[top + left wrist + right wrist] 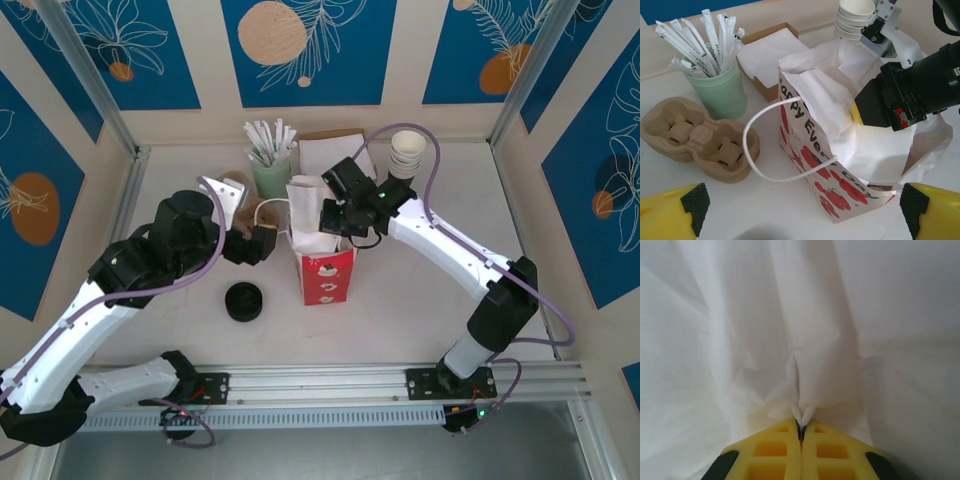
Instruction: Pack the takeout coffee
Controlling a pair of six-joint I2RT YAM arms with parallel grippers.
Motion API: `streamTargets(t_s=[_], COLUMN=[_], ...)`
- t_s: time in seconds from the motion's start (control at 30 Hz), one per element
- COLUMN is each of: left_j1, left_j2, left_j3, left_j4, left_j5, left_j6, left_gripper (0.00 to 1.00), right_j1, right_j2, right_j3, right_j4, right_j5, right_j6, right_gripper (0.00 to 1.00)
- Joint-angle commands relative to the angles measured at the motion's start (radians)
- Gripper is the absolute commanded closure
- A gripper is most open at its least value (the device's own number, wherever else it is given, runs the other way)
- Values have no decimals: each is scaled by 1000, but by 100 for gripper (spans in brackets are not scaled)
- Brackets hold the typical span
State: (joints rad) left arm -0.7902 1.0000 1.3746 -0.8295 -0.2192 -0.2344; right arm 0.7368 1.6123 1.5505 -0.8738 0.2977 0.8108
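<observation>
From above, the left hand [262, 243] hangs released just beside the red-and-white paper bag [327, 278] standing on the bench [420, 310]; the right hand [335, 222] is at its mouth; left wrist view: the bag's white top is crumpled; right wrist view: fingers [775, 450] clenched, pinching a white napkin; where the takeout coffee is cannot be told.

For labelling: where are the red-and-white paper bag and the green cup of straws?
red-and-white paper bag [800, 145], left wrist view, printed front
green cup of straws [720, 95], left wrist view, outer wall
</observation>
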Motion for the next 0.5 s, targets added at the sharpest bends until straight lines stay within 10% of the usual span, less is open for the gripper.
streamTargets(t_s=[0.0,0.47], left_j1=[3,3], left_j2=[-14,-11], left_j3=[-12,-13], left_j4=[6,17], left_j5=[-18,-8], left_j6=[-10,-11], left_gripper=[1,1], right_j1=[13,33], right_j2=[39,17], right_j3=[4,179], right_j4=[-39,-97], right_j5=[86,78], right_j6=[-8,-70], right_gripper=[100,55])
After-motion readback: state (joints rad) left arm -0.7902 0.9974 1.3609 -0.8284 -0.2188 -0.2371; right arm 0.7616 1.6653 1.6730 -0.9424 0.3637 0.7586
